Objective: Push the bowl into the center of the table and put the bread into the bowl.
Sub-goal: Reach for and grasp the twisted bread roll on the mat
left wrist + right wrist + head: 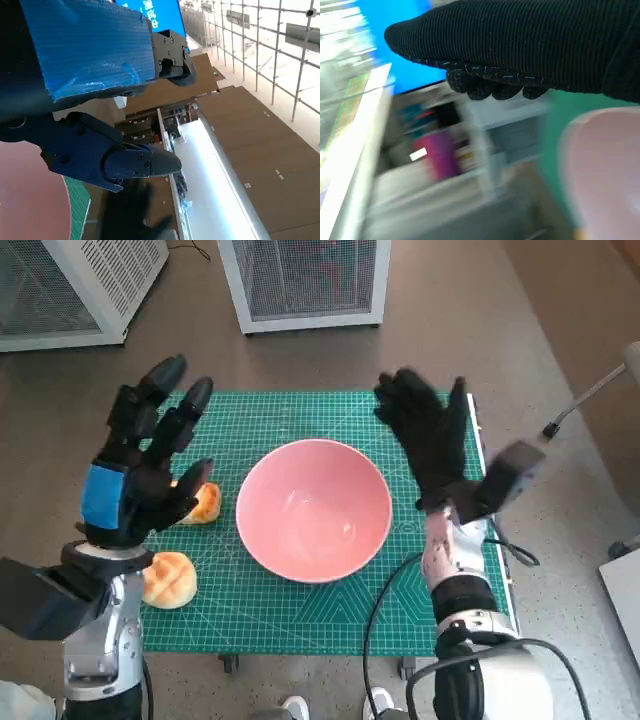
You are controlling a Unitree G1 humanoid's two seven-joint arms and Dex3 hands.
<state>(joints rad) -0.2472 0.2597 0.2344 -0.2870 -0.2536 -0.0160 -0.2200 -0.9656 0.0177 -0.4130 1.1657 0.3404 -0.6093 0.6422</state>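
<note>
A pink bowl [314,509] sits mouth-up and empty near the middle of the green cutting mat [300,615] covering the tabletop. Two bread rolls lie left of it — one [203,504] just beside the rim, partly hidden by the left robot hand [145,465], the other [168,580] nearer the robot. Both the left and the right robot hand [425,435] hover with fingers spread, holding nothing. The mat's printing is too small to read.
</note>
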